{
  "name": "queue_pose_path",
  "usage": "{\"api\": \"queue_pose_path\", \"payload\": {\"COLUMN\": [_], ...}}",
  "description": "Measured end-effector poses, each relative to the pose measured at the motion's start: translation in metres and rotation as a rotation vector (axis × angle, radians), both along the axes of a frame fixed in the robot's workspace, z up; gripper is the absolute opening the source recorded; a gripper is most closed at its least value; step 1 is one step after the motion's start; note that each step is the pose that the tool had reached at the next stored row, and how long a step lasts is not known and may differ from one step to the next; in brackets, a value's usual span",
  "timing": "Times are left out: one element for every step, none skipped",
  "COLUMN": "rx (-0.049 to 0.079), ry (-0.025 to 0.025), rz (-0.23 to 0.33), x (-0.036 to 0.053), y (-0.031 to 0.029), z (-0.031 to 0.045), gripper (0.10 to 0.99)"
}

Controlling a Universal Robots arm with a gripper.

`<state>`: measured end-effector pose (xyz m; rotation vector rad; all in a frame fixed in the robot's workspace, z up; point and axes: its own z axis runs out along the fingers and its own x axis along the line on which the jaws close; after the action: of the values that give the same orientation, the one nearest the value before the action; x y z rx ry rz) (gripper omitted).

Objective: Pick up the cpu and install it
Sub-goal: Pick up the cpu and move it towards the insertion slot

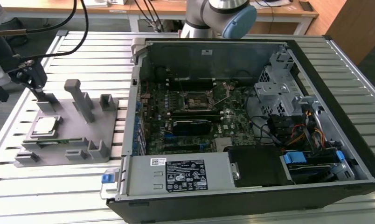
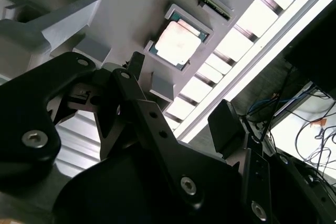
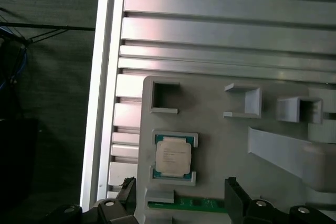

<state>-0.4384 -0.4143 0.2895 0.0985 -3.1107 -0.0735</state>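
Two black fingers of your end effector [image 3: 178, 184] hang spread wide and empty just short of the cpu [image 3: 173, 158], which lies flat in its nest on the grey fixture plate [image 3: 226, 145]. Square up to the chip's edges and stay level; a skewed grip would likely tip it. Beyond, on the slatted table [image 3: 226, 30], the open computer case [image 1: 212, 56] shows its socket [image 1: 197, 100].

flat bright room light, soft shadows. cpu [image 2: 177, 43] lid washed out pinkish-white in the second wrist view, table slats [image 2: 257, 17] glaring white near it. computer case [image 1: 206, 58] interior dim and shadowed in the exterior view.
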Motion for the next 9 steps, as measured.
{"api": "queue_pose_path", "payload": {"rx": [0.0, 0.0, 0.0, 0.0, 0.0, 0.0, 0.0, 0.0, 0.0], "ry": [-0.0005, -0.0006, -0.0005, -0.0005, -0.0005, -0.0006, -0.0006, -0.0006, -0.0006], "rz": [0.004, 0.007, 0.009, 0.01, 0.011, 0.011, 0.012, 0.013, 0.014], "x": [0.0, 0.0, 0.0, 0.0, 0.0, 0.0, 0.0, 0.0, 0.0], "y": [-0.0002, -0.0004, -0.0005, -0.0006, -0.0008, -0.0009, -0.0011, -0.0012, -0.0013], "z": [-0.0004, -0.0007, -0.001, -0.0013, -0.0017, -0.002, -0.0023, -0.0027, -0.003], "gripper": [0.761, 0.761, 0.761, 0.761, 0.761, 0.761, 0.761, 0.761, 0.761]}}
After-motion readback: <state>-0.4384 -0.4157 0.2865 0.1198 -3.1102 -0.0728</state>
